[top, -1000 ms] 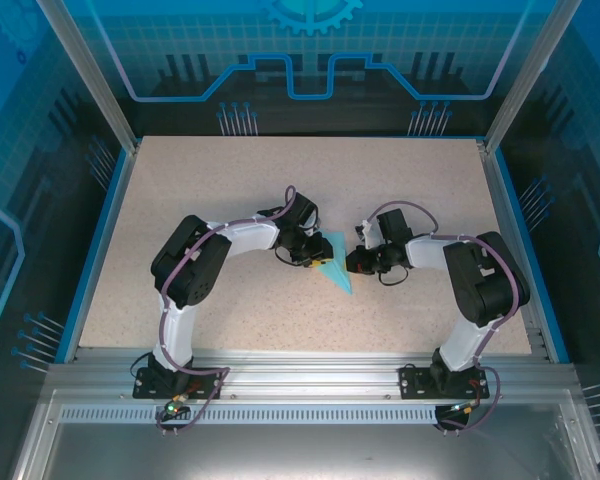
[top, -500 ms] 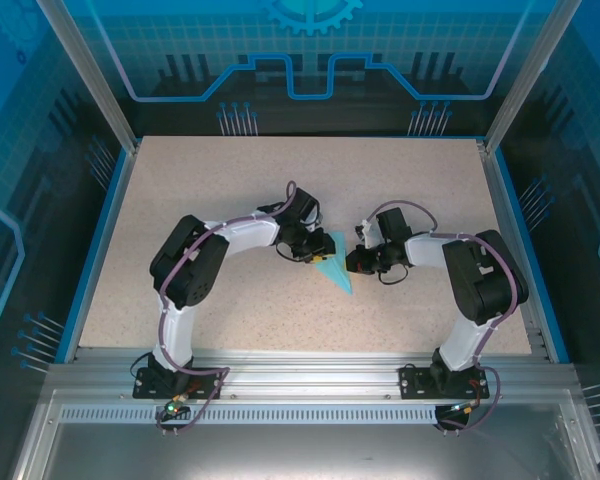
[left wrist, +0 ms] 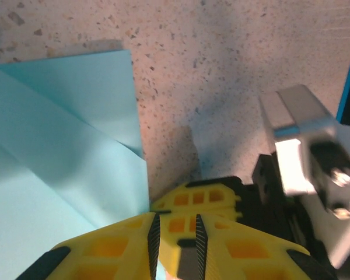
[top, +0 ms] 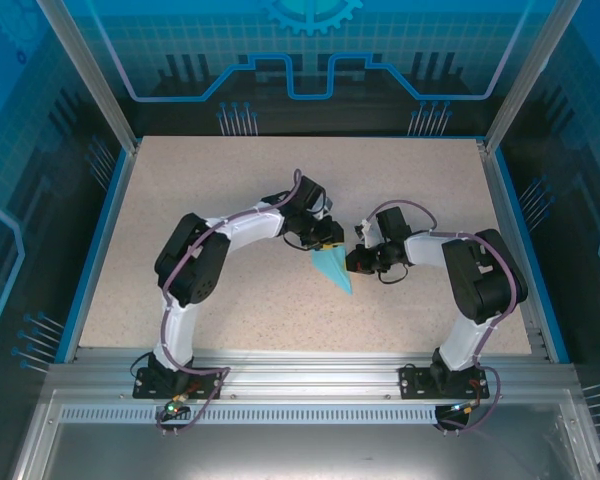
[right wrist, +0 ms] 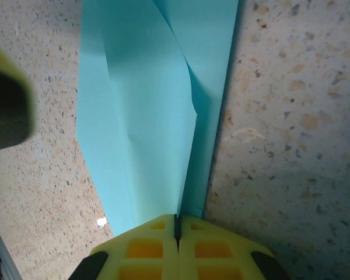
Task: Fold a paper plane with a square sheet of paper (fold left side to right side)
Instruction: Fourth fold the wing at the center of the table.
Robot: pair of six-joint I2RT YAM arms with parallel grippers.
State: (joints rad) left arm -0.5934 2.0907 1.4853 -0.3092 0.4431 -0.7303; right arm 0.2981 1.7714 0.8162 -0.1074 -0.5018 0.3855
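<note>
Lying folded to a point mid-frame on the tabletop (top: 230,190), the paper sheet (top: 333,271) meets the closed right gripper (top: 350,264) at its right edge; the left gripper (top: 328,243), jaws slightly parted, sits at its top.

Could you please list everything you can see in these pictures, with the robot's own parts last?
folded paper: one, light blue, pointed, mid-table between the grippers
table: one, speckled beige with blue edging, under everything
enclosure panels: several, translucent blue, around the table
metal rail: one, silver, near edge, bearing the arm bases
left arm: one, black and white, reaching in from the left
right arm: one, black and white, reaching in from the right
left gripper: one, yellow fingers, slightly apart at the paper's edge
right gripper: one, yellow fingers, shut on the paper's edge
</note>
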